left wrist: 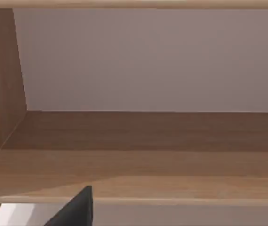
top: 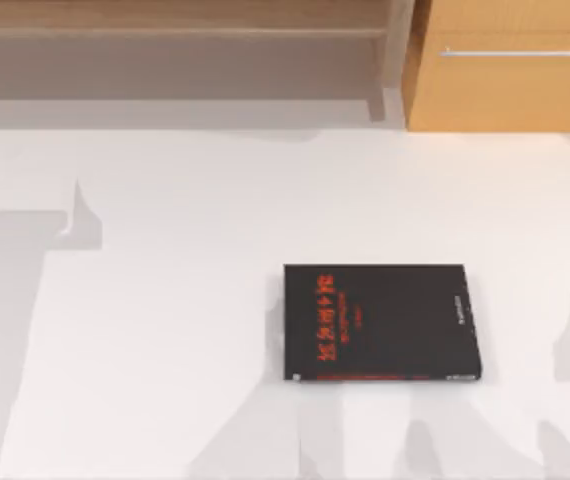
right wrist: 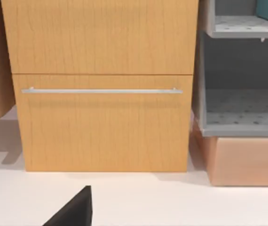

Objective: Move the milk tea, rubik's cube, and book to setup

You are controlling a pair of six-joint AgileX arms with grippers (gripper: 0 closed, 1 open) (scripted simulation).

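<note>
- Black book (top: 383, 322) lies flat on the white table (top: 165, 330), right of centre; its red cover lettering is too blurred to read.
- Wooden open shelf (top: 175, 55) stands at the table's far edge, with a drawer cabinet (top: 510, 65) and its metal handle (top: 521, 52) to the right.
- Whether either gripper's fingers are wide or narrow, I cannot tell.

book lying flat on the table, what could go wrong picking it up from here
1. The book lies flat on the white table, so a pincer may find no edge to get under and might just push it along.
2. The wooden shelf and drawer cabinet stand along the far edge; a wide, flat book could clip them on the way in.
</note>
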